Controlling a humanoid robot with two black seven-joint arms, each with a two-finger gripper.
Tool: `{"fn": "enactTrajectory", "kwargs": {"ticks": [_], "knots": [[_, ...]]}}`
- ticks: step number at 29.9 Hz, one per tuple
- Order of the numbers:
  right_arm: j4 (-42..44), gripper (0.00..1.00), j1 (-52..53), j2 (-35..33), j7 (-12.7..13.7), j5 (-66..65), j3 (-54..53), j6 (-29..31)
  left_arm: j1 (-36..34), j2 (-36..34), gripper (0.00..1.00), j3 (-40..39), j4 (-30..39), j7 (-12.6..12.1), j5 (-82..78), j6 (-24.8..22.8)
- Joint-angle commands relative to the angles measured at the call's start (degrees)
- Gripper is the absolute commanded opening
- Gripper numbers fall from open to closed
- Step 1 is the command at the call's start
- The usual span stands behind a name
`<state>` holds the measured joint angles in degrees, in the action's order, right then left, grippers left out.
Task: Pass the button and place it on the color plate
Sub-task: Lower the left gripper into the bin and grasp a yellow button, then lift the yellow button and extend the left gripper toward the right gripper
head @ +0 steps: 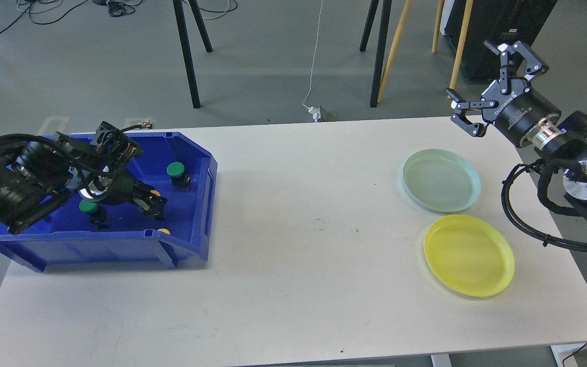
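Our left arm reaches in from the left edge and dips into the blue plastic bin [191,244] at the left end of the white counter [293,265]; the left gripper [155,206] sits low on the bin floor, and its jaws look dark and bunched together, so we cannot tell whether they are parted or what they hold. A sliver of yellow shows right at the fingers. In the bin we see a green-capped push button [176,169] near the back wall, a second green-capped button [88,206] just beside our wrist, and part of a yellow-capped button [163,231] by the front wall. Our right arm is raised at the far right, off the counter, and the right gripper [492,81] has its jaws spread wide and empty. Below it lie the pale green round plate [442,180] and the yellow round plate [469,255], close together and both bare.
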<state>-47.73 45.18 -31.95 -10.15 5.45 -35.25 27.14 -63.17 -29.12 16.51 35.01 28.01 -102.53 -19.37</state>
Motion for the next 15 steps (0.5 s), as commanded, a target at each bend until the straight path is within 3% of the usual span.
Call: {"fn": "enactTrajectory", "kwargs": {"ticks": [1,5,8,15], "knots": [[-0.3,1.00,-0.1,0.0,0.0,0.0,-0.1,0.0,-0.8,-0.5,0.05,-1.0,0.8,0.0,0.1,-0.2],[-0.5,1.00,-0.5,0.0,0.0,0.0,-0.3,0.0,-4.8,-4.9,0.05,-1.3,3.7,0.0,0.8,-0.8],[-1.2,1.00,-0.8,-0.8,-0.1,0.0,-0.6,0.0,-7.3,-10.7,0.05,-4.3,10.4,0.0,2.6,-2.5],[-12.6,1.00,-3.3,-8.1,-0.1,-0.5,-0.6,-1.6,-5.1,-23.1,0.05,-20.8,28.0,0.0,16.5,-3.7]]}}
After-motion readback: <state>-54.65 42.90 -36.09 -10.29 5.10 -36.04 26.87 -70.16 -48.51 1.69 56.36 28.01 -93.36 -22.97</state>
